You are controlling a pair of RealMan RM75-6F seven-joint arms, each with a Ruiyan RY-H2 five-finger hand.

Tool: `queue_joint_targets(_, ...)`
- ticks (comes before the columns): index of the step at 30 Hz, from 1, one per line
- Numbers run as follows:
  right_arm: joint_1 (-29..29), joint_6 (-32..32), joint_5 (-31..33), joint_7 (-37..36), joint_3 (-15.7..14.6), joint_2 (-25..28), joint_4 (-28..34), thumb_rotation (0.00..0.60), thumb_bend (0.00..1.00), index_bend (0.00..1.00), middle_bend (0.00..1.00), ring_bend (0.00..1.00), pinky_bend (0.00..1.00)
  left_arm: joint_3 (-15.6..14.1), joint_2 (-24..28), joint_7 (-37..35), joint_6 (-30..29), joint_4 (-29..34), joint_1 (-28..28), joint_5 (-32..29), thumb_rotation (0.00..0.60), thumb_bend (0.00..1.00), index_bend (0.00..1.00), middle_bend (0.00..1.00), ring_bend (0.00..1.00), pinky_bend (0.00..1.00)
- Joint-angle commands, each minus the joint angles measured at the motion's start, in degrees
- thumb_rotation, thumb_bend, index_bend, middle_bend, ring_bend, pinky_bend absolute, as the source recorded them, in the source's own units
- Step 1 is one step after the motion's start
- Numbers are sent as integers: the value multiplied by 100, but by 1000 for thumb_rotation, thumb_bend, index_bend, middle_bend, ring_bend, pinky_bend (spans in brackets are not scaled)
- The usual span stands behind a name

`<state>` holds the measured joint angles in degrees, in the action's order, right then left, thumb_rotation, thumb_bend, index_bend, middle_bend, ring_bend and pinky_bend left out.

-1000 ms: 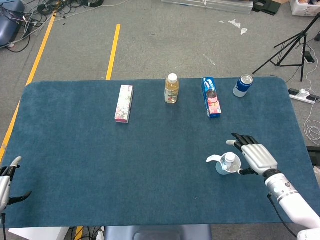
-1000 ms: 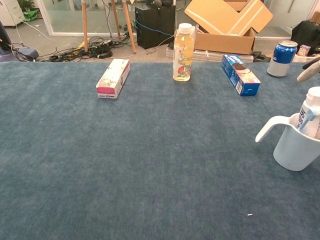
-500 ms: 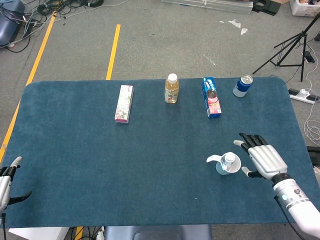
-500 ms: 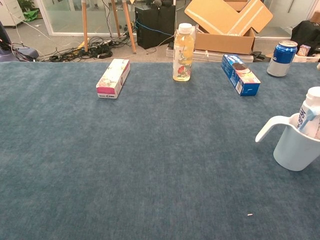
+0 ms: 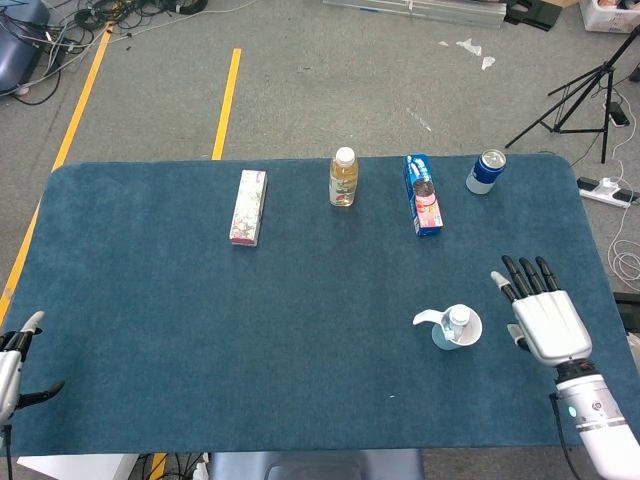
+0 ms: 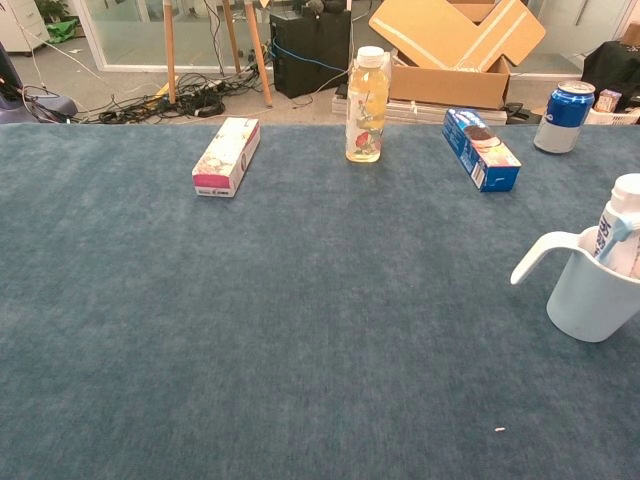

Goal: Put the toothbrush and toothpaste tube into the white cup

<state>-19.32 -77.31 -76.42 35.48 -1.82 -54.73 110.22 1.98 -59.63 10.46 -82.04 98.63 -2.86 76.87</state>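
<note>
blue felt covers the tabletop (image 5: 200, 330), and near its right front stands the white cup (image 5: 455, 330), handle pointing left. inside it the toothpaste tube (image 6: 622, 225) stands upright, its white cap above the rim; in the chest view a pale blue piece leans against the tube at the rim, and that may be the toothbrush, but i cannot tell for sure. no brush or tube lies loose anywhere on the felt, so by my judgement the task looks done or nearly so, with only the brush left to confirm.

the right robot hand (image 5: 540, 315) hovers just right of the cup, clear of it, fingers straight and spread, holding nothing. the left robot hand (image 5: 15, 360) shows only at the front left corner, above the felt; its visible fingers are apart and nothing is in them.

along the far side, well apart from the cup, sit a pink and white box (image 5: 248, 206), a bottle of yellow drink (image 5: 343, 177), a blue snack box (image 5: 423, 194) and a blue can (image 5: 486, 171). beyond is grey floor with a yellow line (image 5: 226, 100), loose cables (image 5: 80, 25) and a black tripod (image 5: 590, 90); the chest view adds a cardboard box (image 6: 455, 45) behind.
</note>
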Motion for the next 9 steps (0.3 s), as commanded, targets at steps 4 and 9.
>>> queue_joint_targets(4,549,-735,-754,-662,-80,-969,-1280,600,244,183,0,0,39,-11,6,-27,-55,-7,-3,120,600,0,64,261,231,285)
queue_joint_targets(9,716,-892,-952,-1055,-73,-1210,-1666,600,244,185,0,0,39,0,-56,-124,-183,-87,-28,381,600,0,134,260,228,285)
